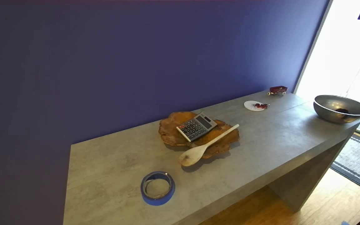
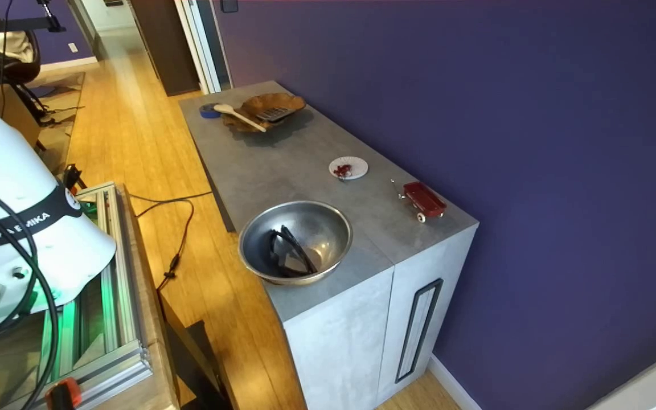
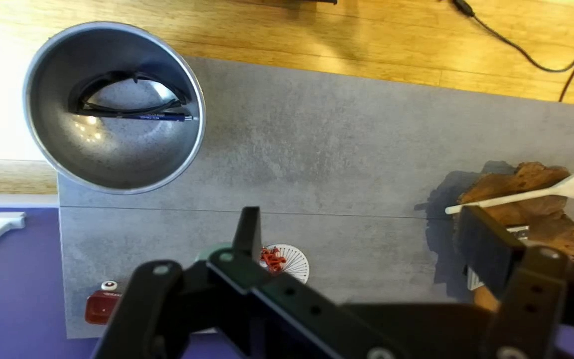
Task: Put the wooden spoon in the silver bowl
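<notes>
The pale wooden spoon [image 1: 209, 144] lies across the brown wooden slab in both exterior views [image 2: 244, 119], its rounded end overhanging the slab's edge. In the wrist view the spoon [image 3: 516, 198] is at the right, its handle end just beyond the right fingertip. The silver bowl [image 1: 330, 114] stands at the counter's far end from the slab, also seen in an exterior view [image 2: 336, 236] and at the wrist view's upper left [image 3: 117, 172]. It holds a dark, glasses-like object and a blue pen. My gripper [image 3: 366, 224] is open and empty, raised above the counter between bowl and slab.
The slab [image 1: 171, 132] carries a calculator [image 1: 197, 126]. A blue tape ring [image 1: 158, 200] lies near the spoon. A white disc [image 2: 359, 166] with a small red item and a red wagon [image 2: 423, 199] sit along the wall. The bowl is close to the counter's edge.
</notes>
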{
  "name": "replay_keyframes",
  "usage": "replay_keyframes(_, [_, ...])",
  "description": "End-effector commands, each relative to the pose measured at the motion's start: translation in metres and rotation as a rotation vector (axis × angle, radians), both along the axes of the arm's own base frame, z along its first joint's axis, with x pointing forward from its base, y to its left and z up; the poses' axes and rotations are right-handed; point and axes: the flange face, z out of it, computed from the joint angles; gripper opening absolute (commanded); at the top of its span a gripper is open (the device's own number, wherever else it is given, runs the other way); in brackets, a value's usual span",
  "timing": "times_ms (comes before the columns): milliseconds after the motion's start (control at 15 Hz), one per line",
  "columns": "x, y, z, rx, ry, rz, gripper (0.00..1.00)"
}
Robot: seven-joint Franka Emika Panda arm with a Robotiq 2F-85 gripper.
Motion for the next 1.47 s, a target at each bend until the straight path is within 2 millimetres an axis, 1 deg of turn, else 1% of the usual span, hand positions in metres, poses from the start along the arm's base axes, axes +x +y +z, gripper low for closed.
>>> replay_keyframes(0, [0.037,0.069,-0.029,-0.003,0.047,0.177,1.0])
replay_keyframes(67, [0.041,0.089,-0.035,0.0,0.043,0.229,1.0])
replay_keyframes(133, [0.048,0.112,-0.047,-0.008,0.063,0.282,1.0])
replay_keyframes(333, [0.066,0.193,-0.083,-0.057,0.075,0.461,1.0])
replay_keyframes(533, [0.077,0.272,-0.118,-0.109,0.049,0.628,1.0])
replay_keyframes(600, [0.08,0.297,-0.13,-0.112,0.08,0.682,1.0])
replay_keyframes(667, [0.062,0.262,-0.113,-0.103,0.056,0.594,1.0])
replay_keyframes(733, [0.064,0.283,-0.123,-0.105,0.07,0.636,1.0])
replay_keyframes(800, [0.066,0.296,-0.131,-0.105,0.082,0.66,1.0])
replay_keyframes(867, [0.07,0.301,-0.136,-0.102,0.089,0.668,1.0])
replay_keyframes(1067, [0.078,0.299,-0.136,-0.099,0.087,0.663,1.0])
replay_keyframes(1133, [0.082,0.307,-0.139,-0.098,0.016,0.725,1.0])
replay_keyframes(1267, [0.094,0.342,-0.161,-0.055,-0.078,0.816,1.0])
replay_keyframes(1400, [0.097,0.377,-0.182,-0.026,-0.166,0.898,1.0])
